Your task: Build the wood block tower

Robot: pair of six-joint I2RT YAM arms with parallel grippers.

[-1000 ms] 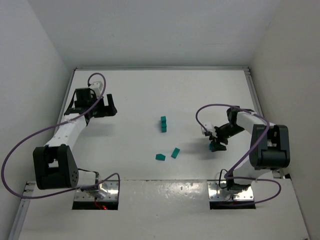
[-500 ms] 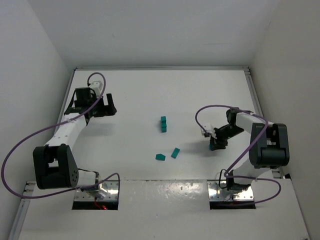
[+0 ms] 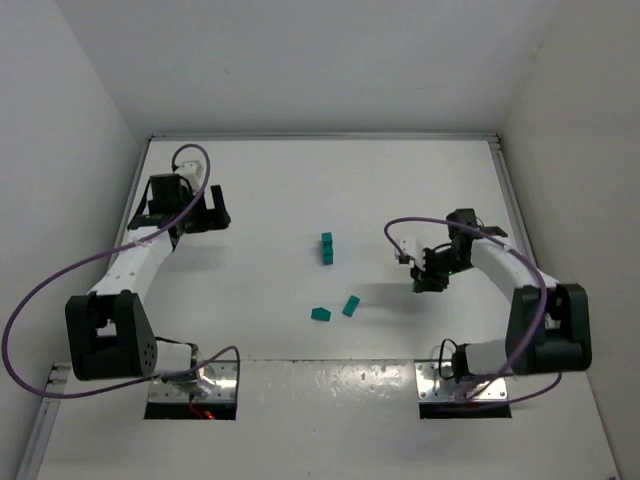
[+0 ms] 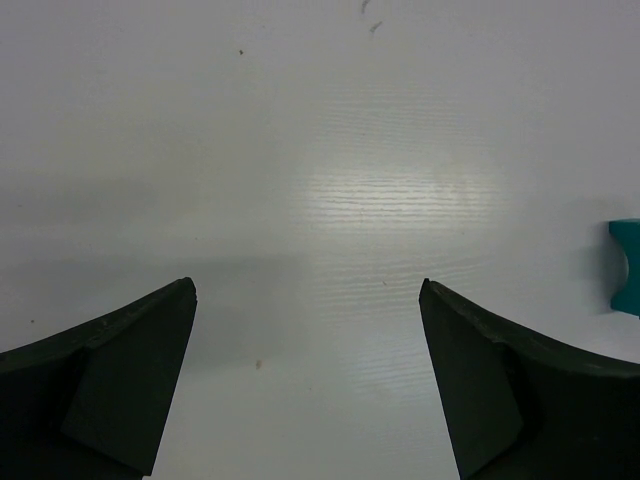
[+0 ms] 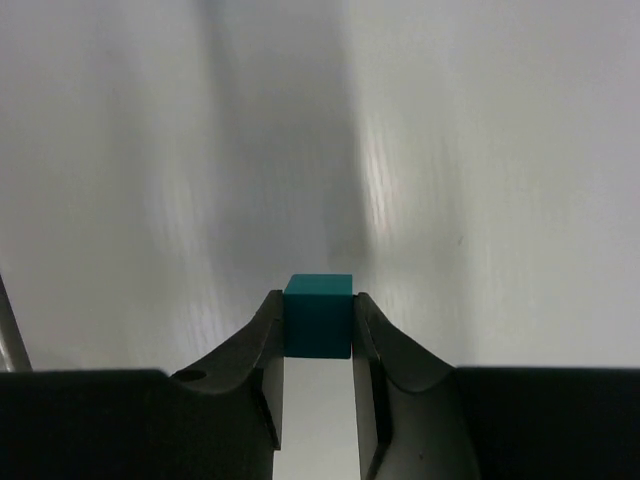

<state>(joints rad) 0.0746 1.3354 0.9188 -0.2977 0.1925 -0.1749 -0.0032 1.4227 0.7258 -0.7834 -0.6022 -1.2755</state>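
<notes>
I've got my right tool (image 5: 318, 338) pinching a wood block (image 5: 318, 312) — cube-like, no long axis, side faces square against the jaws; my left tool (image 4: 308, 305) stands spread wide.

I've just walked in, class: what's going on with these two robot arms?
The right gripper is closed on a small teal-green wooden cube, pinching it on two sides. The left gripper hangs wide open over the white table at far left, holding nothing. A single notched teal-green block sits mid-table, with two loose blocks lying nearer the arms.
</notes>
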